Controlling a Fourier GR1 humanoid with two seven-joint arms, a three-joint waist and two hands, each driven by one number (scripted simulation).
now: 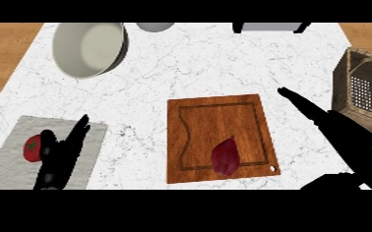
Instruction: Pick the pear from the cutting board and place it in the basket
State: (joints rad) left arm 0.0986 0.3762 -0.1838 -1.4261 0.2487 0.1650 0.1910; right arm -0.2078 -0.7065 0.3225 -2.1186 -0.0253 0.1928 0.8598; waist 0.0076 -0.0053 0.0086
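Fingers straight, the right hand [328,122] hangs between cutting board [218,120] and basket [357,92], placed to reach the near-lying pear [225,156]; the left hand [62,151] rests open.

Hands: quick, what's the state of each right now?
Left hand: open, fingers straight, holding nothing.
Right hand: open, fingers straight, holding nothing.

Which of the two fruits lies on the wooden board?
The long dark purple-red fruit lies on the cutting board; the round red tomato sits on the grey mat.
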